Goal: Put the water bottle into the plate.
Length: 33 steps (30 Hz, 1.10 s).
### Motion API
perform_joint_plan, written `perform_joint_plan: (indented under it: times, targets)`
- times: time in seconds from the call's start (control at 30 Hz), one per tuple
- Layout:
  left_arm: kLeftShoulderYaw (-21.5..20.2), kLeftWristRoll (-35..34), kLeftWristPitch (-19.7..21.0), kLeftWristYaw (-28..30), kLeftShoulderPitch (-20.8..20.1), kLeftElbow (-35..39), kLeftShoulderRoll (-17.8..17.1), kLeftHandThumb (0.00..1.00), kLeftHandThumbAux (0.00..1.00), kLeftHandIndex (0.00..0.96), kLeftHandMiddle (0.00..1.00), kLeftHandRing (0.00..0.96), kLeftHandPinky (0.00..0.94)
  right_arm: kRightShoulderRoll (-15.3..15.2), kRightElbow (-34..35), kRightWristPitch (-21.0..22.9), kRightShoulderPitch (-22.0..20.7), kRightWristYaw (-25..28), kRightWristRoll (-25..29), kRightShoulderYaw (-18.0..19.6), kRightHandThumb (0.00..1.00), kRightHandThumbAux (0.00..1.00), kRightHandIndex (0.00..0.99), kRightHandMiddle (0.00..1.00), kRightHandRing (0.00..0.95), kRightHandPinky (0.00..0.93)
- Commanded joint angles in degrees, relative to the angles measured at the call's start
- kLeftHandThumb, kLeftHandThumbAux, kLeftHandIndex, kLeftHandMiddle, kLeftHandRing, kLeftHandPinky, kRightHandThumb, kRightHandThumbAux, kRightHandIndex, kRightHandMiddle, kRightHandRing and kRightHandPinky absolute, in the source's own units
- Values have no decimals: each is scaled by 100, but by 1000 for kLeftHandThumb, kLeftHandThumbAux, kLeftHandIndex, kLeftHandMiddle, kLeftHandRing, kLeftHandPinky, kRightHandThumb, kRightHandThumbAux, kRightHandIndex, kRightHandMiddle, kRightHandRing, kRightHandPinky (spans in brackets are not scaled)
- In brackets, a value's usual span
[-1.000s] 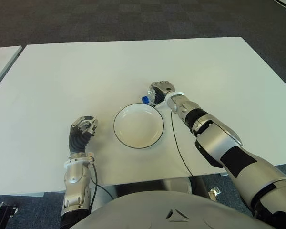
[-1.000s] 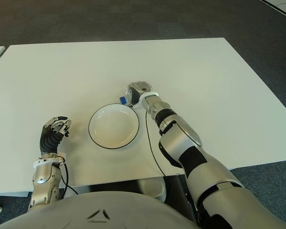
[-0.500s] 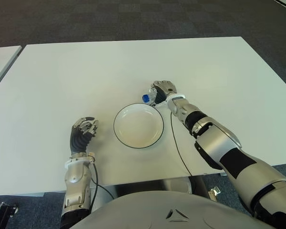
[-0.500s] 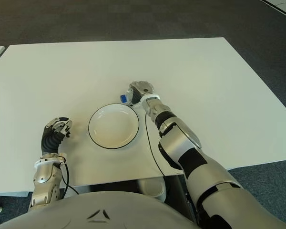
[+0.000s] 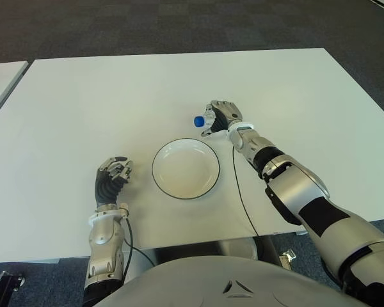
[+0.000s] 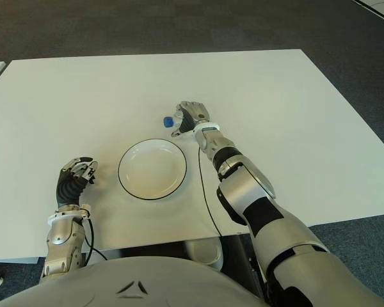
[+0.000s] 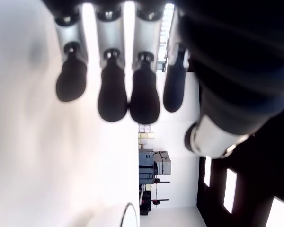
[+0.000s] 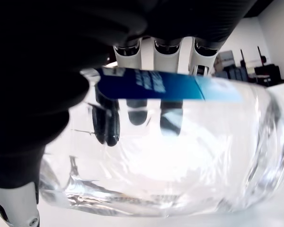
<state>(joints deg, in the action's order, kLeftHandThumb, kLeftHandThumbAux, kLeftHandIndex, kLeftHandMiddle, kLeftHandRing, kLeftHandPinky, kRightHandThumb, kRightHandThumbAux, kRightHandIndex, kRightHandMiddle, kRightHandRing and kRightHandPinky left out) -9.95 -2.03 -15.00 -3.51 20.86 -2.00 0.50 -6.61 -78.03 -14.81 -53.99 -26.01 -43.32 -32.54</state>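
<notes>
The white bench (image 5: pixel 83 96) is bare nearly all over, so a robot hand could pass freely across its far part and along both sides. Near the middle sits the plate (image 5: pixel 186 168), which has nothing in it, and just beyond its far rim the right robot hand (image 5: pixel 221 116) has its fingers wrapped around the water bottle (image 5: pixel 201 121), with the blue cap sticking out to the left and open room between bottle and plate. The left robot hand (image 5: pixel 112 174) shows to the left of the plate with a bare gap of bench between them.
</notes>
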Motion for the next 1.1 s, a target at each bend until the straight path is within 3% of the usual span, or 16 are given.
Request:
perform_joint_plan:
  times: [0.03,0.37,0.73,1.1]
  targets:
    - [49,44,-4,-26,-55,7,19,704,720,434,722,708,715,-60,95,-199,-189,-348,-54,-35,700,728,438,891,879,874]
    - [52,-28,38,23,-78,5,30,704,720,434,724,712,712,-113,261,-398,-334,-1059,-285,-224,701,728,438,861,858,851]
    - [70,53,-124,27,-107,-74,25,703,721,434,725,710,716,-256,858,-1022,-222,-1879,-539,-470,702,728,438,851,852,862]
    - [54,-27,-71,78,-144,-122,26,703,721,434,731,718,720,-399,1470,-1687,122,-2083,-761,-744,706,724,438,881,871,886]
